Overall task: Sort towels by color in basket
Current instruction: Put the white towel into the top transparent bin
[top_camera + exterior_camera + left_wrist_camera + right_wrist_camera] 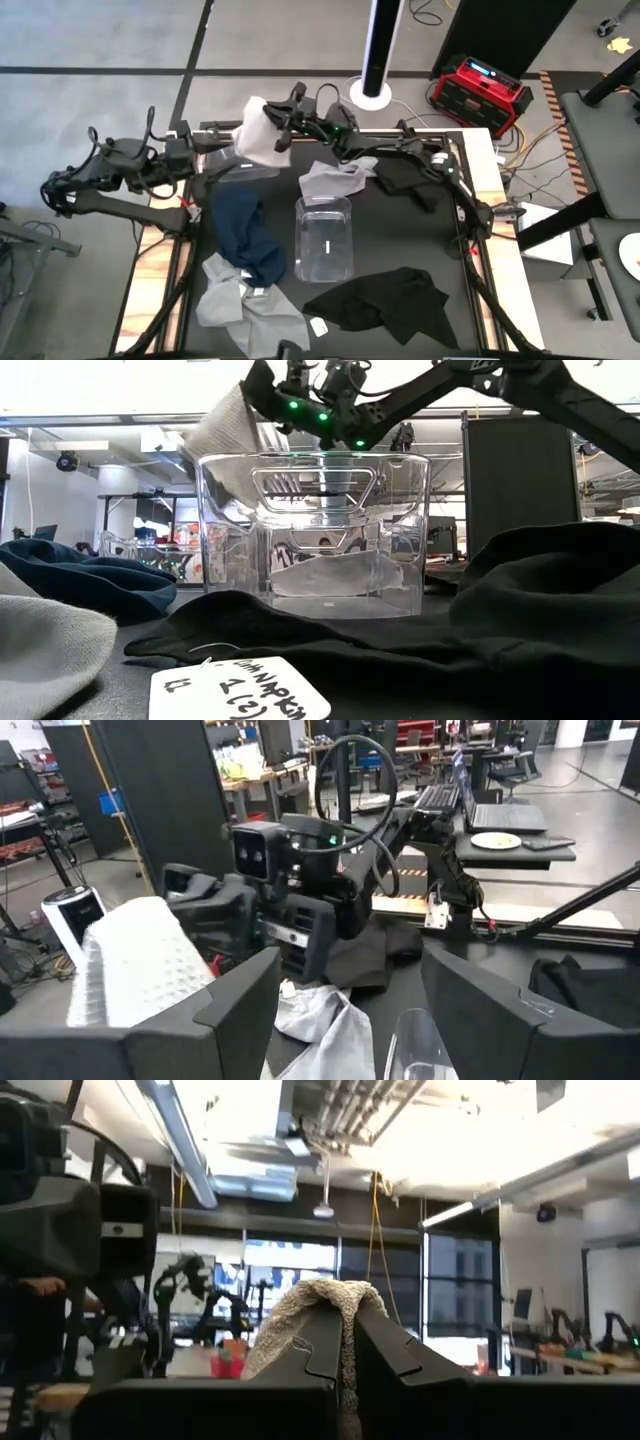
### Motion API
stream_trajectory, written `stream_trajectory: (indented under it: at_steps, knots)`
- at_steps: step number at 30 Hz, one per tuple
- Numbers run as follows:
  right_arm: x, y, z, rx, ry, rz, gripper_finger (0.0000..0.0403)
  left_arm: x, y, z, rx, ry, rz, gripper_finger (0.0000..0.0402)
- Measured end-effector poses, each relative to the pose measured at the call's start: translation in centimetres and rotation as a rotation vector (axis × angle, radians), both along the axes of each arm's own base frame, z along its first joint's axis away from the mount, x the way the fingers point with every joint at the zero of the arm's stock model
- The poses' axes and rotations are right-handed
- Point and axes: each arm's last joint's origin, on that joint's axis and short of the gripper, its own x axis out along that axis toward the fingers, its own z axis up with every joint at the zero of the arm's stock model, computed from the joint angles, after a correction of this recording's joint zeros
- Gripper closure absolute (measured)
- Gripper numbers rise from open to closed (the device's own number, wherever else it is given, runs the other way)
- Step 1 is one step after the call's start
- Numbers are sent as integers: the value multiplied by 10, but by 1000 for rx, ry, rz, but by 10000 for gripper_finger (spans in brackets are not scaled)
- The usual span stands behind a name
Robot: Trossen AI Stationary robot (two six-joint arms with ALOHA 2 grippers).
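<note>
My right gripper (272,125) reaches to the table's far left and is shut on a light grey towel (255,138), held high in the low view (218,428). My left gripper (350,995) stands open close beside it at the far left (212,162), with nothing between its fingers. A clear basket (323,238) stands mid-table. On the table lie a navy towel (245,235), a light grey towel (240,305), a black towel (390,300), another grey towel (335,180) and another black one (410,182). My right gripper pinches a fold of the light grey towel (345,1315) between its two fingers; the cloth humps up over the fingertips. The fingers reach roughly level from the table's right. The towel hangs slack beside and below the gripper (135,975), clear of the table.
A second clear container (238,168) seems to sit under the held towel at the far left. A paper tag (240,690) lies at the near edge on the black towel. Beyond the far edge stand a white pole base (370,92) and a red box (482,92).
</note>
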Motion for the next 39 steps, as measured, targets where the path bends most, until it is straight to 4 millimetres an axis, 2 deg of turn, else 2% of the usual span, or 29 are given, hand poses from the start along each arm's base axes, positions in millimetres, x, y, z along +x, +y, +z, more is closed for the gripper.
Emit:
stream_trajectory:
  at_steps: [7,12,17,27,39]
  knots:
    - [21,-15,-6,46,-42,7,394,-2,0,0,5,0,-1,174]
    - [30,-23,-17,20,-46,-137,394,-6,0,0,6,3,-1,174]
    - [35,-25,-26,-19,-15,-209,394,-10,1,-1,6,3,0,174]
    - [41,-26,-38,-40,112,-260,394,-13,1,-1,20,5,-2,174]
    - [54,-14,-64,-3,393,-232,394,-13,1,-1,20,10,-2,174]
